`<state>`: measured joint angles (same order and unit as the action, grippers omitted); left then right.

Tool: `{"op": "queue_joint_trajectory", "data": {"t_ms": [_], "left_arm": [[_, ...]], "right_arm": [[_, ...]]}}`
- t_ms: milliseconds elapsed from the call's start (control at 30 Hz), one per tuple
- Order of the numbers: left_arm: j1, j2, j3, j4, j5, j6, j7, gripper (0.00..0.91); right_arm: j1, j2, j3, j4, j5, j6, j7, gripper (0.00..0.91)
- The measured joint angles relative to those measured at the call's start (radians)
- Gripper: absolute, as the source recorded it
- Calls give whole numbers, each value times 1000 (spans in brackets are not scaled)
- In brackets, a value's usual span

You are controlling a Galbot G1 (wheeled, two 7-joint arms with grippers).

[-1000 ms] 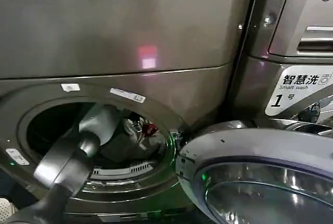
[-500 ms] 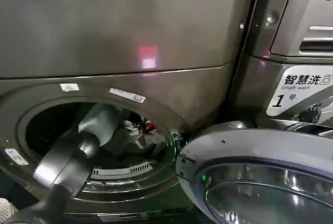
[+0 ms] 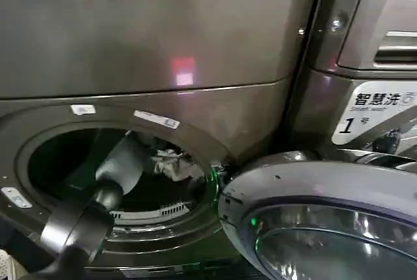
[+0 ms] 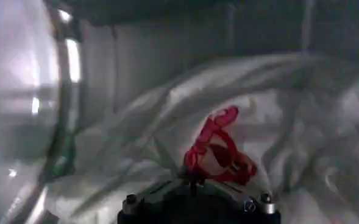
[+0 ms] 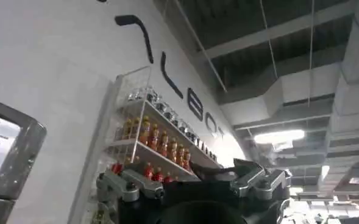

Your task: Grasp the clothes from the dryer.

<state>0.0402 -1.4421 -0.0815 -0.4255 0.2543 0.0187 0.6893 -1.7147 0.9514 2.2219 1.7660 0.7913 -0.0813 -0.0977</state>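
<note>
**Our left arm is deep inside the dryer, right at the clothes**

We see the dryer [image 3: 163, 45], wide and bronze-grey, with its big round hole open in front of us. Our left arm goes in through that hole. There is dark open room on the arm's left side, and less room on its right, where the rim with the green glow [image 3: 213, 177] is near.

The clothes [image 3: 171, 161] sit inside the drum, past the end of our arm and toward the right side of the hole. They look like a small whitish-grey bundle. In the left wrist view the clothes [image 4: 240, 115] are very near, with a red bit [image 4: 219, 149] just past the front of the left gripper [image 4: 194, 198]. We cannot tell if its fingers are open or closed, or if they hold the fabric.

The curved drum wall [image 4: 21, 109] is close on one side of the bundle.

The dryer's round door [image 3: 319, 221] hangs open to the right of the hole. A second machine with a white label [image 3: 374, 114] stands just beside the dryer on the right.

The right gripper [image 5: 194, 179] is up and away from the dryer, pointing at a wall with a shelf of bottles [image 5: 158, 146]. Its fingers are spread apart and hold nothing.
</note>
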Motion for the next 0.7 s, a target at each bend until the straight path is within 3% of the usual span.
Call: {"op": "queue_joint_trajectory", "data": {"t_ms": [267,700], "left_arm": [[122,17,-90,-223,-176,13,-211,0],[315,-17,-210,-537,-376,-73,-531,0]], "right_arm": [[3,-5,-1,-8,-1,1,-1,907],[0,-8,7,-15,0,6,-5,907]]}}
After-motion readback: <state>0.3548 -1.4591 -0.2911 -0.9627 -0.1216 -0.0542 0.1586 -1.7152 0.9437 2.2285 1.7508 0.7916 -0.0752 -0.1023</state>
